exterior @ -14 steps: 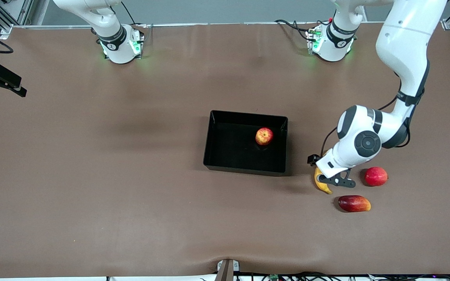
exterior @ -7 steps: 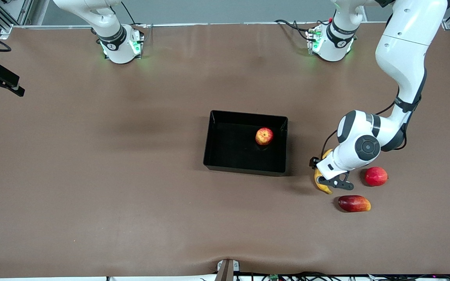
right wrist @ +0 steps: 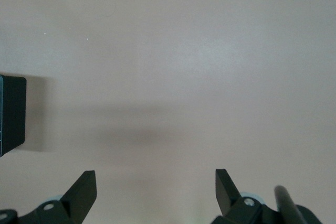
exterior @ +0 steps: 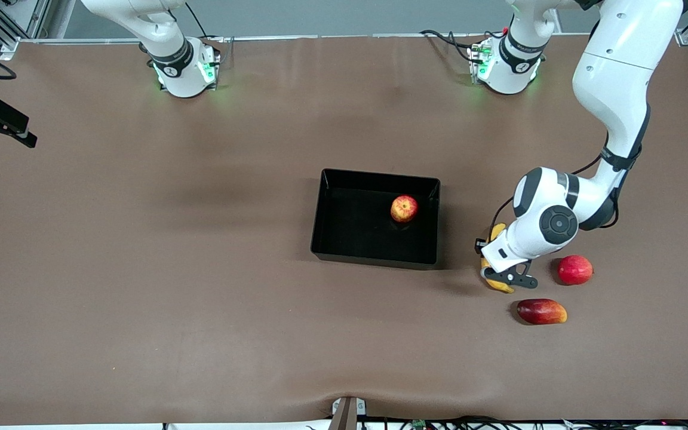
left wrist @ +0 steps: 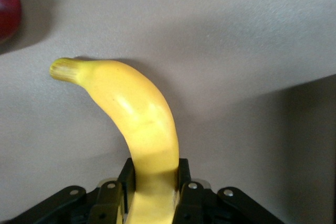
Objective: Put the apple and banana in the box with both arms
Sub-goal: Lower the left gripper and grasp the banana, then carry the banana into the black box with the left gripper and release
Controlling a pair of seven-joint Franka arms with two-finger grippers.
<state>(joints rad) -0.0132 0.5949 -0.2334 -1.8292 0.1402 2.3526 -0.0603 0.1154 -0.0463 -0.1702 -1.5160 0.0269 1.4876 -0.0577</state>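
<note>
Banana (left wrist: 140, 124) is gripped by the left end effector (exterior: 501, 276), the two black fingers (left wrist: 112, 199) being pressed against either side of the yellow fruit around its middle, as is seen plainly in the left wrist view, while the stalk end curves away over the brown bench (exterior: 141, 269). In the front view the banana (exterior: 495, 282) is found low at the bench toward the left arm's end, just beside the box (exterior: 320, 215) on that side and slightly nearer to the front camera than the box's middle; whether it is touching the surface or raised a little off it cannot be told. Apple (exterior: 404, 208), red with pale yellow patches, is seen lying inside the black box, close to the wall at the left arm's end. A bright red round fruit (exterior: 574, 269) is set near the banana, farther toward the left arm's end, and a dark red-and-orange mango (exterior: 541, 311) lies nearer to the front camera than that fruit. The right end effector (right wrist: 156, 188) is held spread wide over bare bench, nothing being held between its fingers, at the right arm's end of the bench, where the arm waits.
</note>
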